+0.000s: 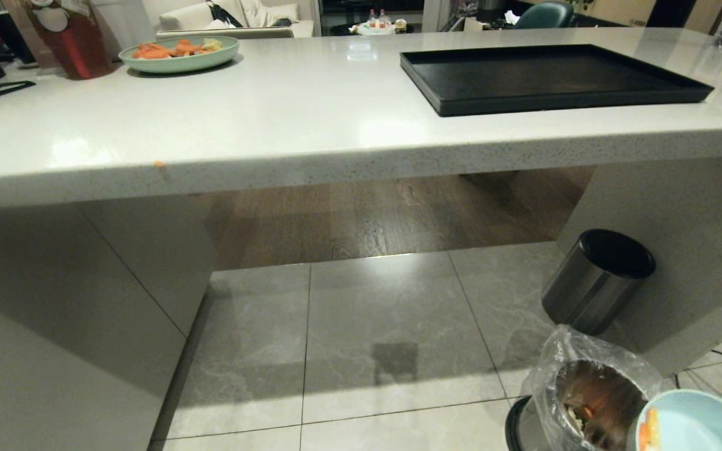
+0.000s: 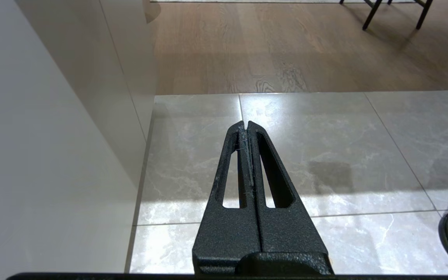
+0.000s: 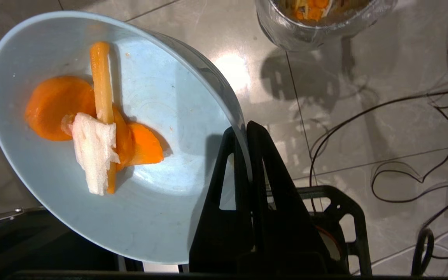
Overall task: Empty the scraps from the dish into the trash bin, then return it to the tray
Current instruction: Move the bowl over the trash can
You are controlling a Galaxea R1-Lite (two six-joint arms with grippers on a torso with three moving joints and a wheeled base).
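My right gripper (image 3: 243, 126) is shut on the rim of the light-blue dish (image 3: 161, 202), one finger inside and one outside. The dish is held tilted, low over the tiled floor. The scraps (image 3: 91, 132), orange carrot slices and a whitish piece, still lie inside it. In the head view the dish (image 1: 699, 419) hangs just right of the trash bin (image 1: 549, 376), whose clear bag liner holds earlier food bits. The same bin (image 3: 286, 31) shows ahead of the gripper. The black tray (image 1: 549, 75) lies bare on the counter. My left gripper (image 2: 246, 124) is shut, parked over the floor.
A steel cylinder with a black lid (image 1: 596, 282) stands behind the bin against the counter's side. A pale-green plate of carrots (image 1: 179, 53) sits far left on the white counter (image 1: 273, 125). Black cables (image 3: 403, 136) trail on the tiles near the bin.
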